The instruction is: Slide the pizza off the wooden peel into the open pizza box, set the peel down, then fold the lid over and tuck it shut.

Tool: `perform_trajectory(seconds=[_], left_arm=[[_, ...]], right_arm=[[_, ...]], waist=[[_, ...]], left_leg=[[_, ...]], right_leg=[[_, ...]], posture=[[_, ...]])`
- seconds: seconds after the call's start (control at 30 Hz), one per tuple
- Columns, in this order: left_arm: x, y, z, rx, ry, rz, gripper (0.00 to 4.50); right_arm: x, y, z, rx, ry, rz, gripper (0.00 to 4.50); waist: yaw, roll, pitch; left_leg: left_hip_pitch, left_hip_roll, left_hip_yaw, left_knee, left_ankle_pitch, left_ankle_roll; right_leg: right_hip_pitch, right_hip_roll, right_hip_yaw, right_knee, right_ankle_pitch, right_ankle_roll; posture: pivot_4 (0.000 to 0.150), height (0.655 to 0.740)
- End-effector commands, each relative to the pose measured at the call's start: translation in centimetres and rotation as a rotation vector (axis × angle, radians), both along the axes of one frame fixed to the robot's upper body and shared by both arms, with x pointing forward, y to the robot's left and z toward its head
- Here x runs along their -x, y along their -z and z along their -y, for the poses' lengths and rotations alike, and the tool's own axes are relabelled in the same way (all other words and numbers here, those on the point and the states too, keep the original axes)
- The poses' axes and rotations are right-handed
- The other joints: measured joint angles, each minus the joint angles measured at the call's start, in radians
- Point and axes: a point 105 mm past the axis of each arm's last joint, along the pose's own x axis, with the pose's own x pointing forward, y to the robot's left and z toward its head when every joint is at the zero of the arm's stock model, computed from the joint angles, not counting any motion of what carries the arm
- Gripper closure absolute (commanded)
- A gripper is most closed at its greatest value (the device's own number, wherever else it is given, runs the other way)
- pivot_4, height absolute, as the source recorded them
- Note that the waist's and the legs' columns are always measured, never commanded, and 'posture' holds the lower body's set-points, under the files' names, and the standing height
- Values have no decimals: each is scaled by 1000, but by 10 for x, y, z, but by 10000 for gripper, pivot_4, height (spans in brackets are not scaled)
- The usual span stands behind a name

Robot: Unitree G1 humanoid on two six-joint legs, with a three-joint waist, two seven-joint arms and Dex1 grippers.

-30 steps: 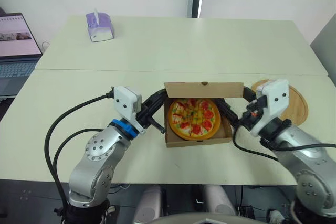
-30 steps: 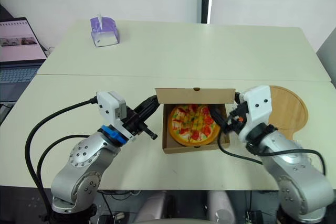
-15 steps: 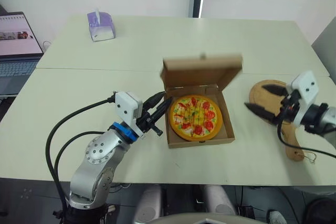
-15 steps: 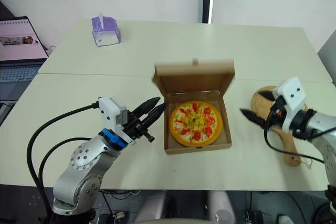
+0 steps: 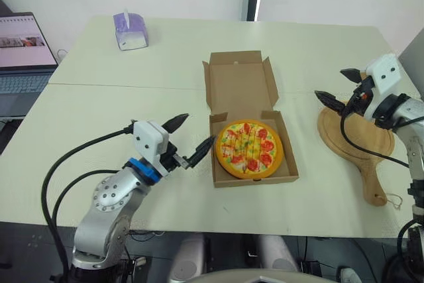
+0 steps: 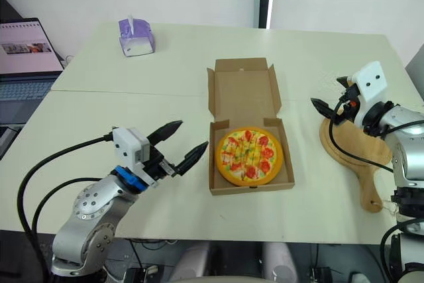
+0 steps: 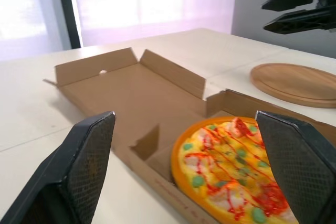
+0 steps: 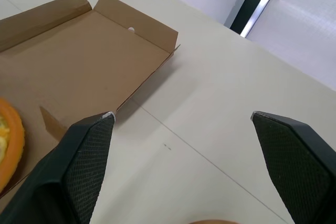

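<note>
The round orange pizza with red and green toppings [image 5: 249, 148] lies flat inside the shallow brown cardboard pizza box [image 5: 255, 178], near the front edge of the pale tabletop [image 5: 99, 111]. The box's lid [image 5: 240, 87] now lies fully open, flat on the tabletop behind the tray, with its side flaps and tuck flap standing up.

A second ago that lid stood upright over the pizza with both arms crowded against the box. Half a second ago it was already swinging back, and now it has fallen all the way open. Both arms have pulled away. The left jaws are spread wide and empty, just beside the box's left wall. The right jaws are also open and empty, well off to the right, above the far end of the round wooden peel [image 5: 358, 140], which rests on the tabletop with its handle pointing toward the robot.

So the slide and the set-down look done, but the fold appears not to have held. The lid likely has to be lifted from its far edge again.
</note>
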Motion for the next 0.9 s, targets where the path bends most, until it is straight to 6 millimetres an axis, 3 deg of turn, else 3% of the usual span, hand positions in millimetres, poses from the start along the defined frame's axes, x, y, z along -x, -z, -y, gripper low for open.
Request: perform_trajectory(seconds=[0.03, 0.13, 0.3, 0.5, 0.9], left_arm=[[-7, -14, -2, 41, -19, 25, 480], [-21, -18, -7, 55, -82, 10, 480], [-71, -40, -22, 74, -220, -42, 480], [-125, -54, -28, 49, -331, -135, 480], [-181, -33, 1, -1, -324, -268, 480]], right_arm=[[-2, -19, -9, -19, -5, 54, 0], [-6, -19, -14, -34, 19, 36, 0], [-16, -26, -46, -146, 1, -35, 0], [-40, -24, -58, -119, 28, -86, 0], [-96, 1, -75, -136, 93, -189, 0]], waist=[[0, 0, 0], [0, 0, 0], [-2, 0, 0], [-3, 0, 0], [-7, 0, 0]], left_leg=[[0, 0, 0, 0, 0, 0], [0, 0, 0, 0, 0, 0], [0, 0, -1, 0, 0, 0], [-2, -1, -1, 0, 2, -4], [-16, -2, 0, 0, 4, -7]], right_leg=[[0, 0, 0, 0, 0, 0], [0, 0, 0, 0, 0, 0], [-1, 0, -1, 2, 1, -1], [-3, 0, -1, 2, 1, -1], [-19, -3, -3, 3, 2, -2]], posture=[[1500, 7400], [1500, 7400], [1500, 7400], [1500, 7400], [1500, 7400]])
